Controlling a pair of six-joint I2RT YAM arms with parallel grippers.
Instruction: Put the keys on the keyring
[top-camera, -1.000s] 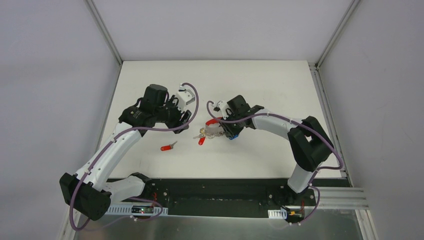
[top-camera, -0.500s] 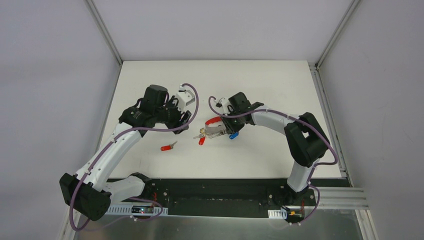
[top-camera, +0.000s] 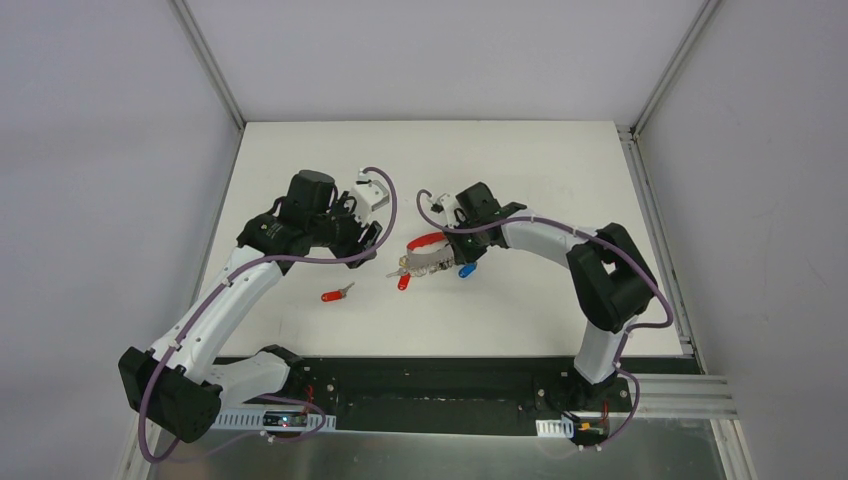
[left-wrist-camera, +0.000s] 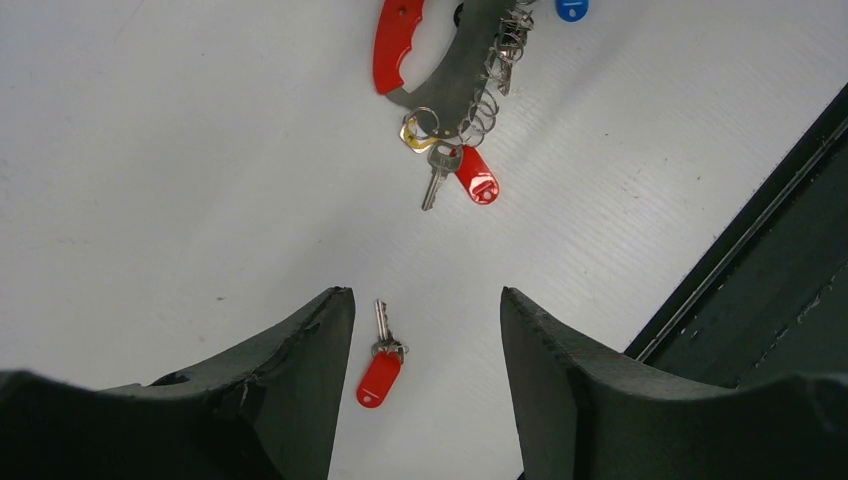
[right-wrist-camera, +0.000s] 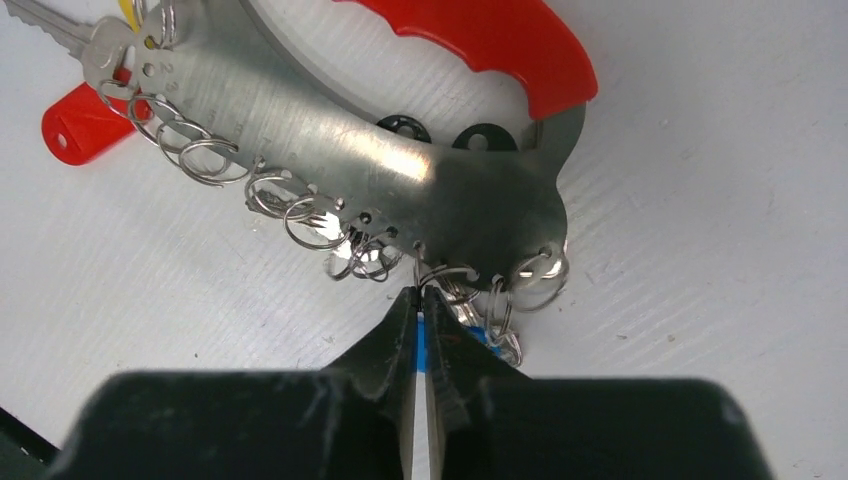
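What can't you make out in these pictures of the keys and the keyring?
- Right wrist view: whether the right pincer grips a ring; its own fingers hide all but a blue sliver.
- Left wrist view: the keyring and blue tag run off the top edge.
- Top view: the keyring's rings are too small to count; the right pincer covers part.

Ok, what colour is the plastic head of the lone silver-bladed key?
Red; the key's head shows best in left wrist view.
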